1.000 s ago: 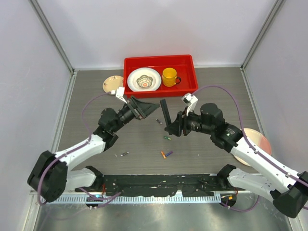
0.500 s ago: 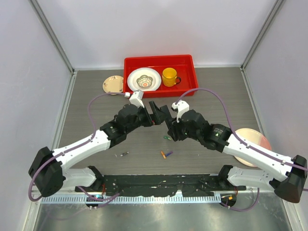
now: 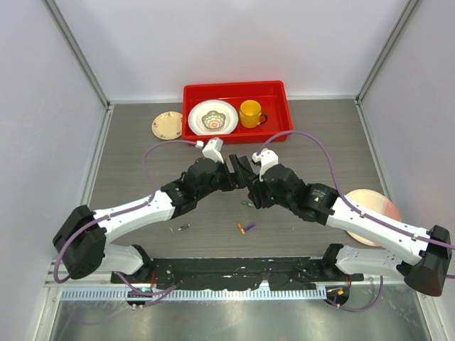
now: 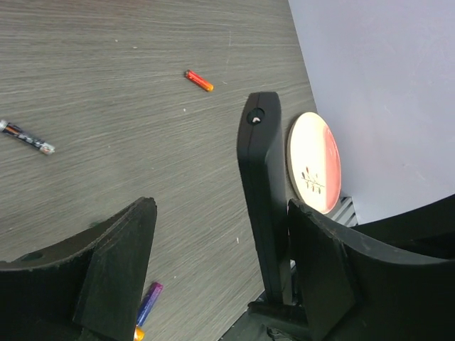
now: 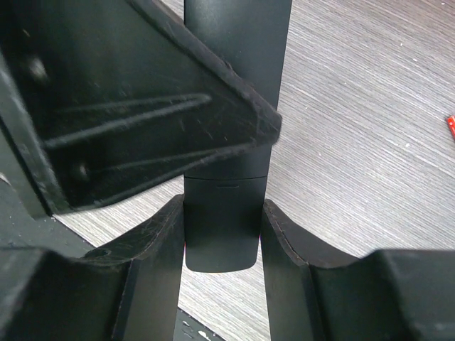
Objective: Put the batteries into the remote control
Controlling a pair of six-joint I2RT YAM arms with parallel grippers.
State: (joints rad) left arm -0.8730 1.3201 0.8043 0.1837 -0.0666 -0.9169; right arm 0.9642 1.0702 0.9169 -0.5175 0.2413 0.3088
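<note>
Top: left gripper [image 3: 238, 170] and right gripper [image 3: 254, 188] meet mid-frame. Loose batteries [image 3: 241, 228] lie just below them on the grey wood-grain table [image 3: 142, 156]. Red tray [image 3: 274, 106] is upper centre, walls pale.
Left wrist: remote control [image 4: 263, 185] stands upright against the right-hand finger. Claw is spread wide, gripping nothing. Pink plate [image 4: 313, 162] is behind it.
Right wrist: claw clenched on the remote control's lower end. The left arm's finger [image 5: 142, 106] crosses upper left, blocking the view.

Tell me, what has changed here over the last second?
The left arm swung right, toward the middle, bringing its open jaws around the remote control. The right arm lowered a little, its jaws still gripping the remote. The loose batteries and the red tray stayed put.
</note>
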